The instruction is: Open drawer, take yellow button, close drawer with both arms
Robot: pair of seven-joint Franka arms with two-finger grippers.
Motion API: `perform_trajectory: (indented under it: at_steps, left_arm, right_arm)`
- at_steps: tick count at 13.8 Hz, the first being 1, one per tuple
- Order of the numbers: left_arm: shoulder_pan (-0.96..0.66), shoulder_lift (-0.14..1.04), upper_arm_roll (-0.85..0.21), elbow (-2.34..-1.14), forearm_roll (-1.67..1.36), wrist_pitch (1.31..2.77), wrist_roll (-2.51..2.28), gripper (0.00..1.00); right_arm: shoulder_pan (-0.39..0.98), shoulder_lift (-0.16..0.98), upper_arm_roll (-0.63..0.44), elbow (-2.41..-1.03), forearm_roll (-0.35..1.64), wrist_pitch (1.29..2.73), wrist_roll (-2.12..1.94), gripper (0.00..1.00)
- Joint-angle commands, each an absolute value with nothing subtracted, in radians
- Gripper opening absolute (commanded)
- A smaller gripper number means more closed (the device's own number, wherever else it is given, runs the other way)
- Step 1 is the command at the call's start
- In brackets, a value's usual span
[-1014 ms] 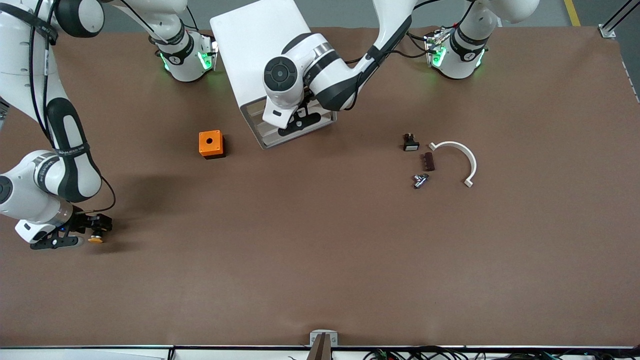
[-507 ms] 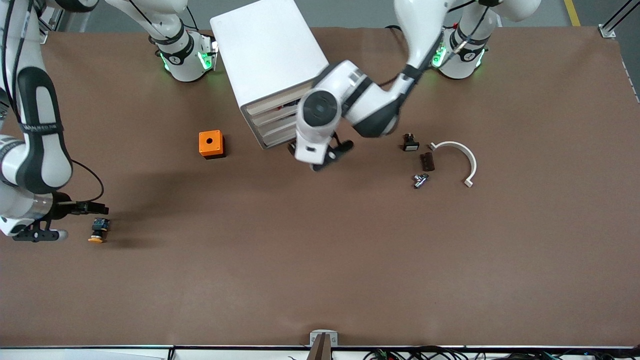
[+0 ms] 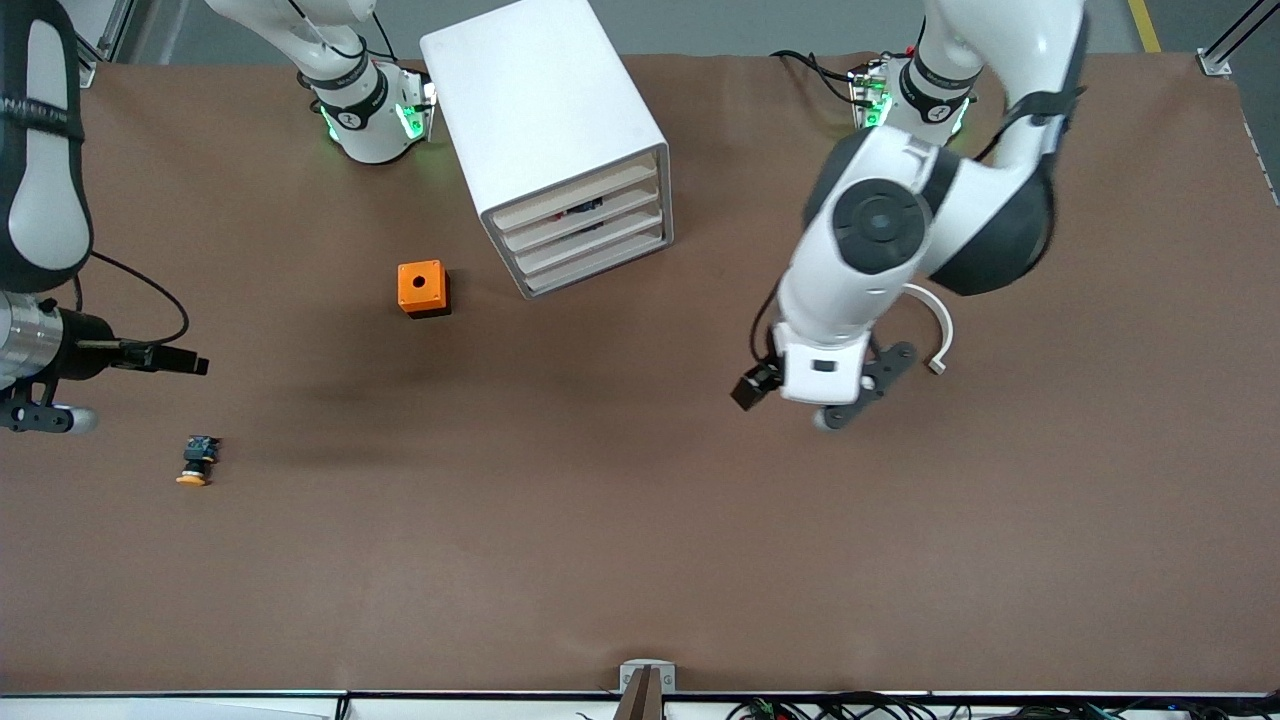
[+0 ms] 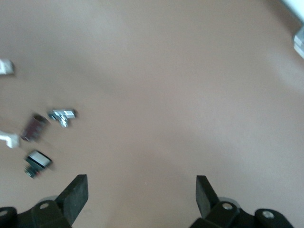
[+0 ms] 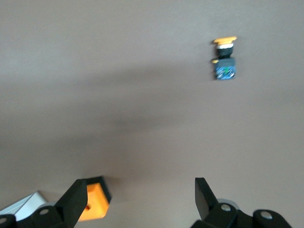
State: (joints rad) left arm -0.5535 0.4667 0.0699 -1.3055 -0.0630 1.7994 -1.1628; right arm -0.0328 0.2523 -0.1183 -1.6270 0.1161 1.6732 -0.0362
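Button [image 3: 196, 461] lying on its side on the bare brown table [image 3: 600, 520], down at the right arm's end, orange cap pointing toward the front camera, bluish end pointing away. Nothing touching it.

Right gripper [image 5: 140, 199] hanging in the air above that end of the table, fingers spread wide, holding nothing; seen from its wrist, button [image 5: 224, 59] well clear of the fingers, orange cube [image 5: 95, 204] peeking in just beside one fingertip.

Left gripper [image 4: 141, 197] hovering over open table toward the left arm's end, jaws fully apart, empty too. Small black-and-white piece [image 4: 37, 163], dark brown part [image 4: 33, 127] and little metal fitting [image 4: 61, 115] sitting near one finger in its wrist view.

Cabinet [image 3: 545, 130] standing between the two bases, all four drawers [image 3: 590, 228] sitting flush and shut. Orange cube [image 3: 422, 288] resting just beside the cabinet, toward the right arm's end. White curved clip [image 3: 940, 330] partly hiding under the left arm.
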Motion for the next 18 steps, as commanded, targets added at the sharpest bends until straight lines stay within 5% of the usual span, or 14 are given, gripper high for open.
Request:
perform_trajectory:
  at_steps: [1, 12, 18]
  left_arm:
    - [-0.479, 0.387, 0.066, -1.330, -0.037, 1.754, -1.063, 1.00]
    - [-0.220, 0.163, 0.061, -1.341, -0.037, 1.473, -0.574, 1.00]
    - [-0.120, -0.053, 0.023, -1.552, -0.035, 1.473, -0.281, 1.00]
  right_arm:
    - [0.002, 0.224, -0.121, -1.525, 0.109, 1.522, 0.070, 1.00]
    - [-0.024, 0.227, -0.126, -1.230, 0.166, 1.238, 0.071, 1.00]
    - [0.046, 0.209, -0.111, -1.233, 0.034, 1.236, 0.077, 1.00]
